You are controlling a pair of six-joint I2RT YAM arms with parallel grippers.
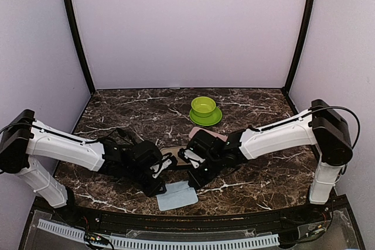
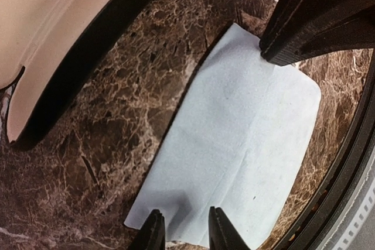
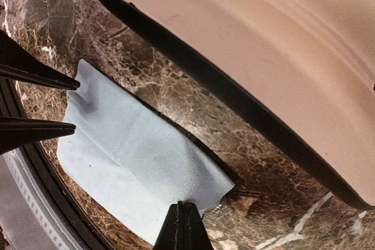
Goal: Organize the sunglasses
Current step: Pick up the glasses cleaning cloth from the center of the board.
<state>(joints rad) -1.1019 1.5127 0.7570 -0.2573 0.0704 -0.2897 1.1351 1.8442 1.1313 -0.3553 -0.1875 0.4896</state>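
1. The left end effector (image 2: 186, 219) is part open. Its fingers stand apart over the left edge of the blue cloth (image 2: 234, 144) and grip nothing.
2. The right end effector (image 3: 183, 212) is closed tight, tips down on the cloth's far-right corner. We cannot tell if the fabric is pinched or only pressed.
3. The sunglasses show in no view. We judge they are hidden under the arms or at the pink case (image 3: 263, 57), which lies just far of the cloth on the table (image 2: 105, 133). We don't assume either.
4. We read the step in hand as working the cloth, likely flattening or folding it to go with the glasses.
5. We use the right tips as an anchor on that corner, with no sliding, so the cloth doesn't skate on the smooth top.
6. We bring the left fingers low along the table, one under the edge and one over. We close only once fabric sits between them, since thin flat cloth is hard to catch.
7. We lift low. The two end effectors are near each other, so the left path must stay clear of the right fingers and the case rim.
8. The cloth lies close to the table's near edge, and a drag toward us could pull it off. We pull far, not near.
9. The green bowl (image 1: 203, 106) is well apart on the far side and not in the way.
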